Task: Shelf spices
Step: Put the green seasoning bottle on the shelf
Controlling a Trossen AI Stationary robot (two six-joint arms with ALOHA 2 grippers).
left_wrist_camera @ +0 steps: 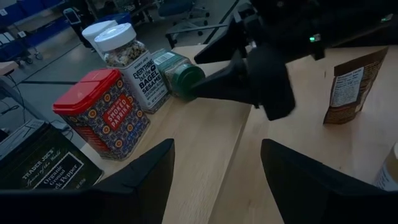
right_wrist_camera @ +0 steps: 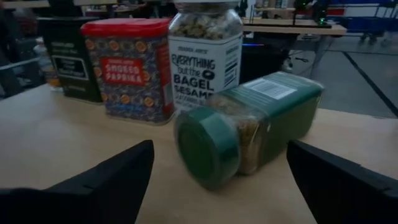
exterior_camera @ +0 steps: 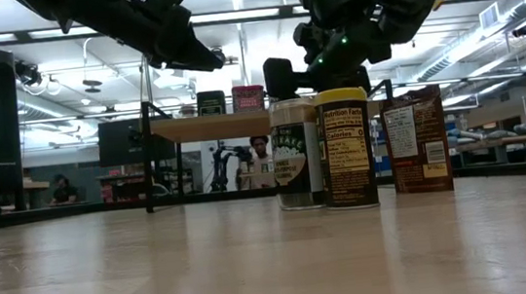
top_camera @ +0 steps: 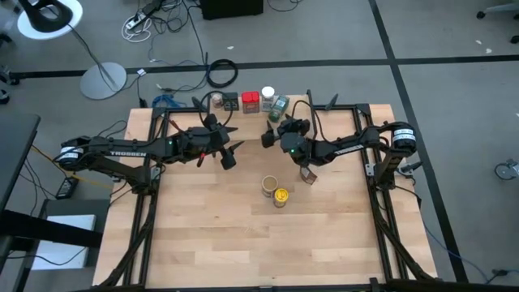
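The shelf (top_camera: 243, 110) runs along the table's far edge. On it stand a dark tin (right_wrist_camera: 68, 56), a red tin (right_wrist_camera: 127, 68) and a white-lidded jar (right_wrist_camera: 205, 56). Beside them a green jar (right_wrist_camera: 249, 124) lies on its side on the shelf board (right_wrist_camera: 62, 143), its lid toward my right gripper (right_wrist_camera: 217, 183). That gripper is open, with a finger on either side of the jar and a gap showing at both. My left gripper (top_camera: 229, 152) hangs open and empty above the table, in front of the shelf's left part.
On the table's middle stand a tan-topped jar (top_camera: 269, 186) and a yellow-lidded jar (top_camera: 280, 196), side by side. A brown pouch (top_camera: 307, 174) stands to their right, under my right arm. The table's near half has free room.
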